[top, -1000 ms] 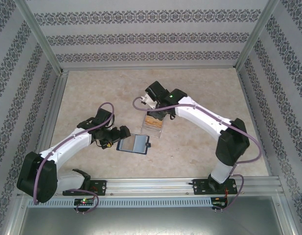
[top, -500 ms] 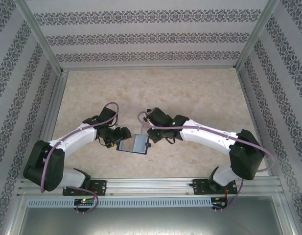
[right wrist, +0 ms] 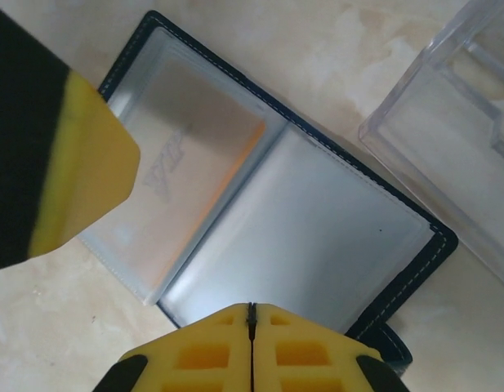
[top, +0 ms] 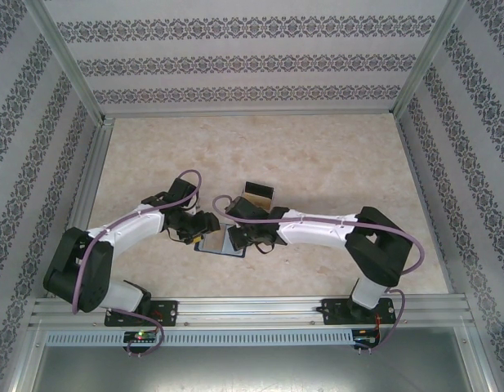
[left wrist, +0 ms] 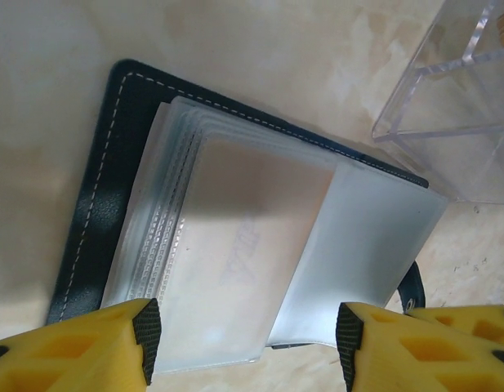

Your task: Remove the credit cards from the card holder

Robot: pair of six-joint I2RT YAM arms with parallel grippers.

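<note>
The card holder (left wrist: 96, 188) lies open on the table, a navy cover with white stitching and several clear sleeves. One sleeve holds a pale credit card (left wrist: 235, 245) with faint lettering. My left gripper (left wrist: 247, 339) is open, its fingers straddling the sleeves' near edge. My right gripper (right wrist: 250, 327) is shut, its tip at the near edge of the right-hand sleeve panel (right wrist: 309, 237), with nothing seen between its pads. In the right wrist view the card (right wrist: 186, 155) shows in the left sleeve. From above, both grippers, left (top: 204, 229) and right (top: 239, 238), cover only the left and right parts of the card holder (top: 212, 245).
A clear acrylic stand (top: 258, 194) sits just behind the wallet, close to both grippers, and shows as the stand (left wrist: 464, 98) in the left wrist view and the stand (right wrist: 456, 122) in the right. A finger of the left gripper (right wrist: 80, 180) overlaps the wallet's left side. The beige tabletop (top: 333, 155) has metal-railed walls.
My right gripper has swung from over the acrylic stand down and left onto the open wallet. My left gripper has edged right over the wallet's left side.
</note>
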